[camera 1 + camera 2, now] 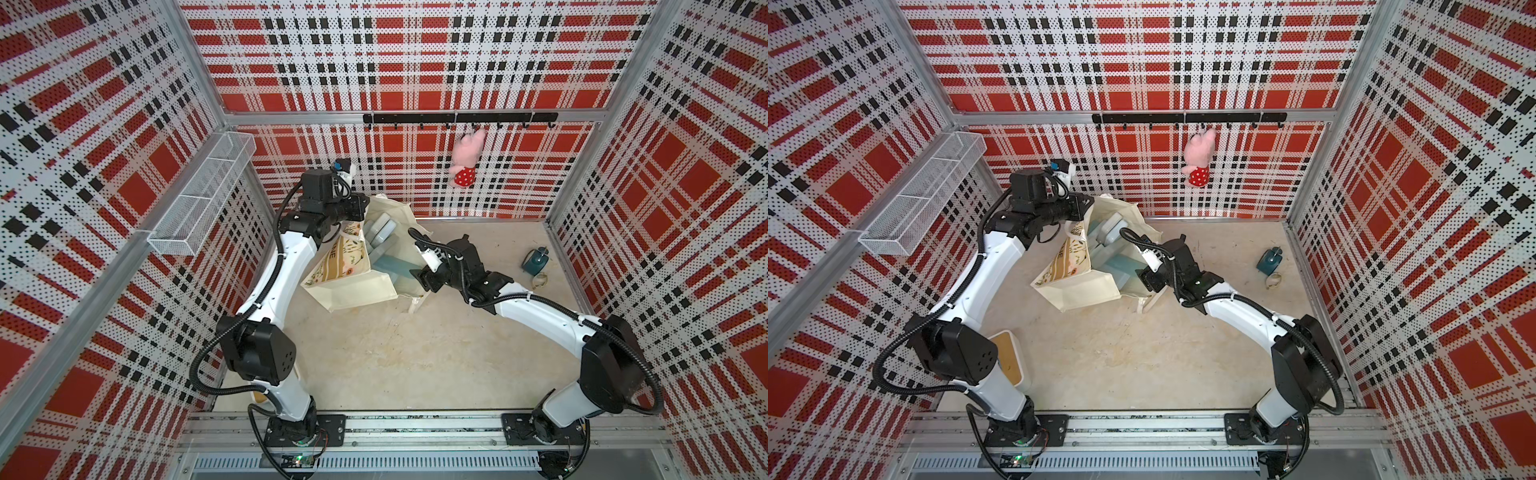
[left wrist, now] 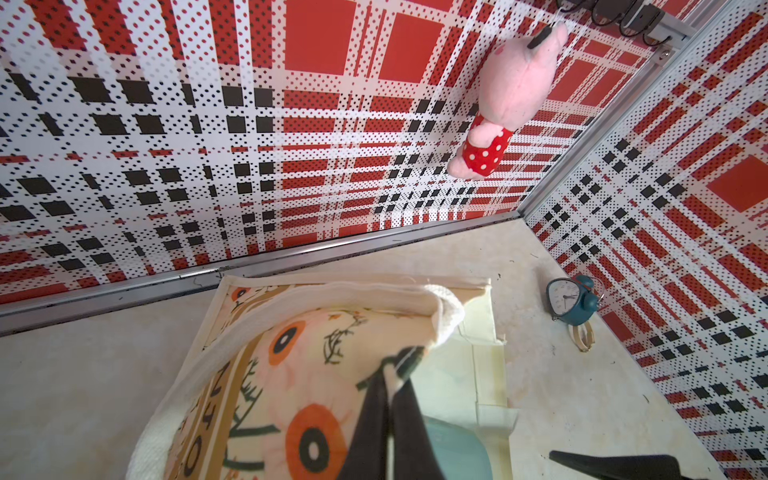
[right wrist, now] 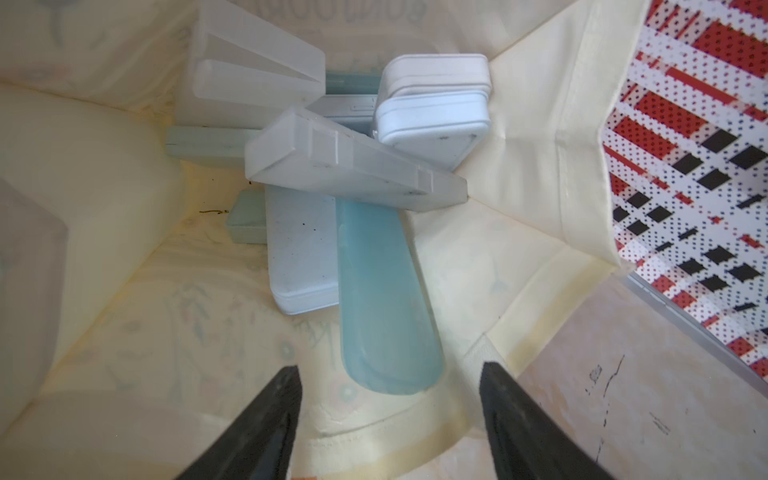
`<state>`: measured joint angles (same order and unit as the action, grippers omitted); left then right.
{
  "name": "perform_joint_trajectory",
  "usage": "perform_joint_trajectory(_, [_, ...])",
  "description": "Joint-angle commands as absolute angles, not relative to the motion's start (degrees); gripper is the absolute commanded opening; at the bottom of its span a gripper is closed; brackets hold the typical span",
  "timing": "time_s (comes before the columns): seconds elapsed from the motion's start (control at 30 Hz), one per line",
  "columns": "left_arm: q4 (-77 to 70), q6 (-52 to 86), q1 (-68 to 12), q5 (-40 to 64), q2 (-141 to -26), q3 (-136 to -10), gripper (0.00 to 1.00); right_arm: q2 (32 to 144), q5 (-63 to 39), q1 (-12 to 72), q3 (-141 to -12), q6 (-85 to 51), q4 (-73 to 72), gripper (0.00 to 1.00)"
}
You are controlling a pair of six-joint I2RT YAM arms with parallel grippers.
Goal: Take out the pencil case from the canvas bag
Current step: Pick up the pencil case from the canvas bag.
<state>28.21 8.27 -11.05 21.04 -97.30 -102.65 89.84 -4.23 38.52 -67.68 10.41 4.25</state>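
Red, black and white plaid perforated walls (image 1: 415,50) box the cell in on three sides. A wire basket (image 1: 199,199) is fixed to the wall by the left arm, and a hook rail (image 1: 457,118) at the back carries a pink plush toy (image 1: 467,158). The pale, scuffed surface (image 1: 395,353) is mostly bare, with a teal alarm clock (image 1: 536,259) well apart near the right wall.

The canvas bag (image 1: 353,291) sits slumped between the two arms, its mouth gaping. The left pincer (image 2: 401,361) is clenched on its rim cloth, keeping that edge lifted. Inside, several hard plastic cases lie in a loose pile. A frosted case (image 3: 353,162) crosses over a translucent blue pencil case (image 3: 382,299), whose rounded end reaches nearest the mouth.

The right pincer (image 3: 388,370) hangs released, jaws wide on either side of that end and not touching it. The case looks light, rigid and slick. I judge a grip across its narrow width near the rounded end to be best, drawing it out lengthwise so the frosted one slides off rather than snags.
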Motion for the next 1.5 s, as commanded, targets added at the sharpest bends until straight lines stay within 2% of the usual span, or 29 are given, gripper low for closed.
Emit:
perform_joint_trajectory(0.0, [23.61,7.90,-10.67,23.46,-93.45,-102.74,0.00,89.59,-6.77,38.80,-68.54,17.33,4.56,0.66])
perform_joint_trajectory(0.1, [23.58,8.17,-10.55,23.49,-93.59,-102.95,0.00,89.39,-8.08,38.67,-67.42,22.61,4.24,0.62])
perform_joint_trajectory(0.37, [23.93,8.59,-10.55,24.26,-94.51,-104.45,0.00,91.26,-5.97,38.93,-65.65,33.75,2.51,0.66])
perform_joint_trajectory(0.43, [24.20,8.72,-10.57,24.52,-94.87,-104.97,0.00,92.50,-6.22,38.94,-66.52,35.60,3.47,0.77])
perform_joint_trajectory(0.47, [24.38,8.71,-10.50,24.77,-95.12,-105.26,0.00,93.55,-6.26,38.94,-67.46,36.38,4.72,0.79])
perform_joint_trajectory(0.93, [25.44,8.64,-10.83,25.60,-95.73,-106.35,0.00,102.08,-2.85,39.02,-72.48,41.31,6.11,0.77])
perform_joint_trajectory(1.2, [25.66,8.88,-11.13,25.84,-96.33,-107.14,0.00,105.58,-2.11,39.16,-74.81,42.27,5.75,0.72])
perform_joint_trajectory(1.47, [25.93,8.71,-11.43,25.72,-96.28,-107.29,0.00,107.66,-2.47,39.29,-76.20,41.78,5.82,0.59])
